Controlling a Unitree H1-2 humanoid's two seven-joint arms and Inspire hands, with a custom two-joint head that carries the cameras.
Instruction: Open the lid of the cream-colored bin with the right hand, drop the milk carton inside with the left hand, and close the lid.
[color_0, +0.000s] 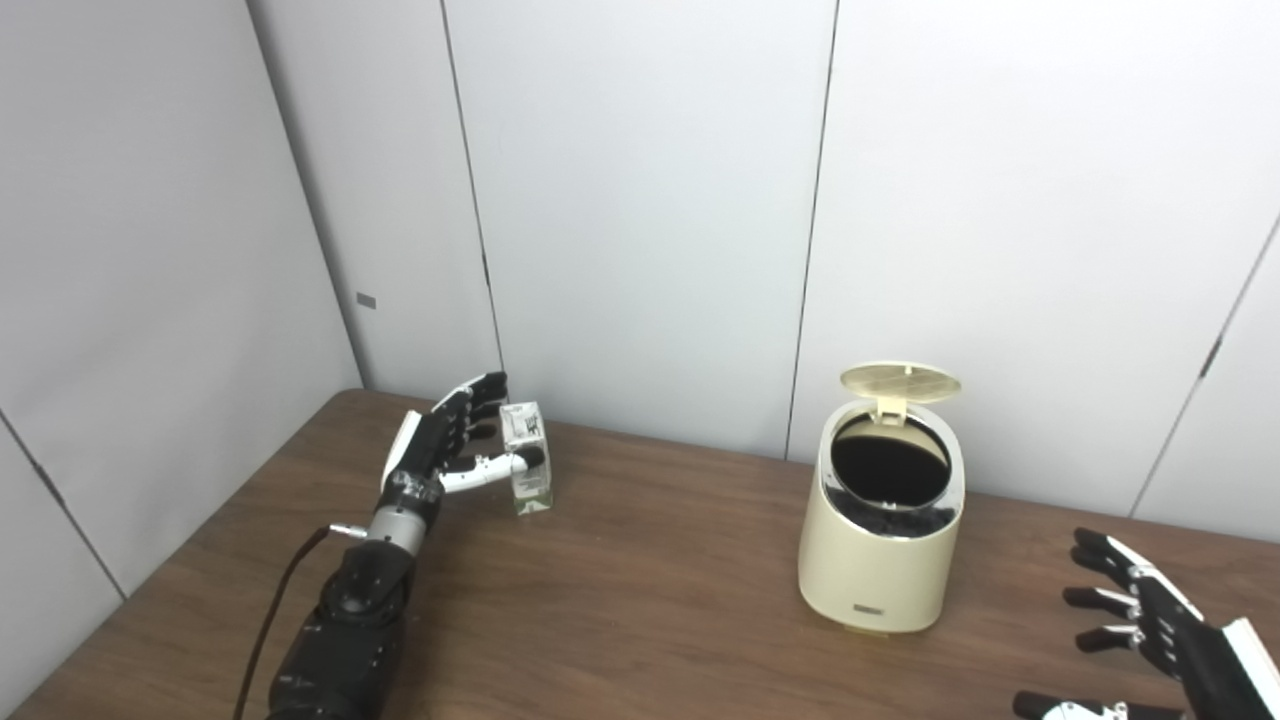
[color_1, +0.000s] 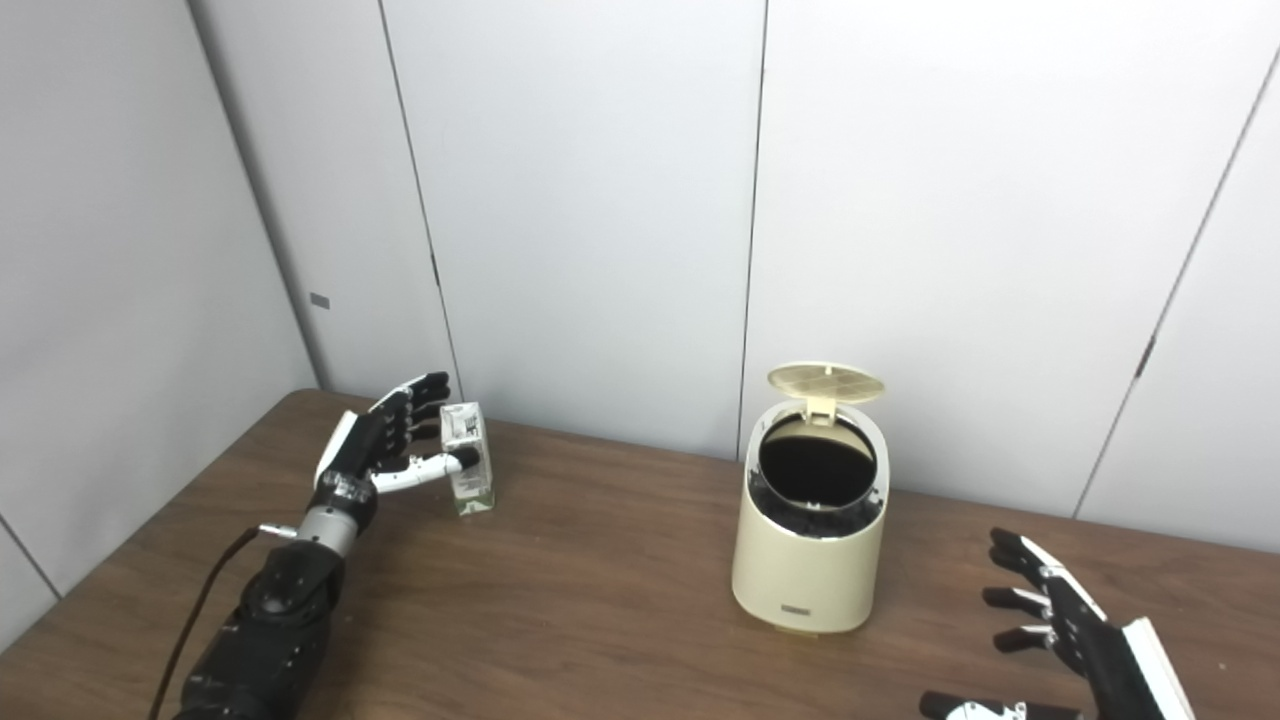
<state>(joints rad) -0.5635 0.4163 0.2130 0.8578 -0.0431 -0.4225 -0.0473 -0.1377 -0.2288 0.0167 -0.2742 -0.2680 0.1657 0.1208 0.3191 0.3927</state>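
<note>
both hands, left hand (color_0: 450, 440) and right hand (color_0: 1160, 630), have black fingers, white back plates, a silver wrist ring, a glossy black forearm (color_0: 345, 620) and a dark cable (color_0: 275, 610).

Left robot hand (color_0: 440, 445) at milk carton (color_0: 527, 458)

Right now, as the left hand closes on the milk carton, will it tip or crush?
The milk carton stands tall and narrow on the table, so a sideways nudge could tip it. Probably light; thin walls may dent. The left hand brackets it, thumb across its front.

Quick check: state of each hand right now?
Left hand: closing around the milk carton, carton on the table.
Right hand: open, holding nothing.
</note>
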